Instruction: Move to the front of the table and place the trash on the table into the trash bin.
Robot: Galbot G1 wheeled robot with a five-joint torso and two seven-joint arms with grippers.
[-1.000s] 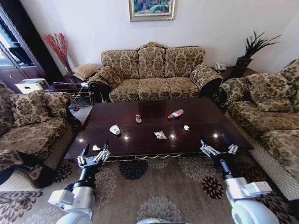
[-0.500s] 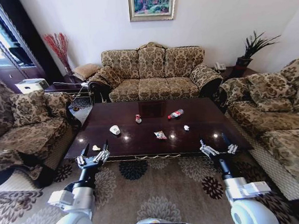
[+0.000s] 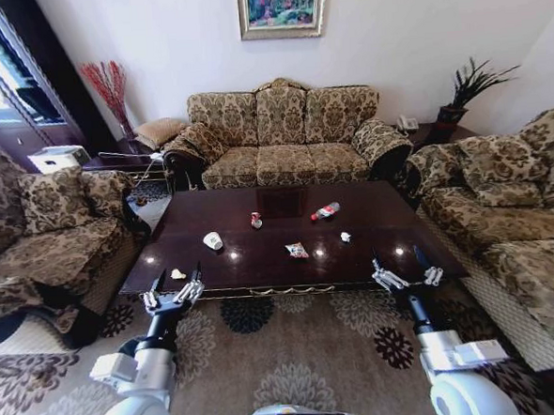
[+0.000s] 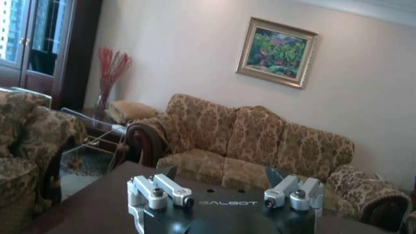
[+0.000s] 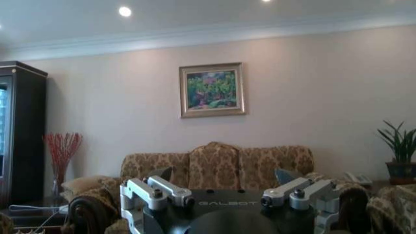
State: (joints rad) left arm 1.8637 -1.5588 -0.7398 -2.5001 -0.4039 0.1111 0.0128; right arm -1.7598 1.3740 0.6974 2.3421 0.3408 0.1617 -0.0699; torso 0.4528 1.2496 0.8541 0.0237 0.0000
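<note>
The left gripper (image 3: 176,278) and right gripper (image 3: 397,260) hover spread wide at the table's (image 3: 261,255) front edge, nothing between them and the trash: cup (image 3: 212,240), can (image 3: 256,220), bottle (image 3: 325,210), wrapper (image 3: 297,250). Sofas (image 3: 285,136) ring the table. Since a second ago nothing has shifted noticeably.

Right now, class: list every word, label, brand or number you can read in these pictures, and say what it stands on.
"GALBOT": on the black body of the left gripper, in the left wrist view.
"GALBOT": on the black body of the right gripper, in the right wrist view.
The can and bottle on the table carry labels too small to read.
</note>
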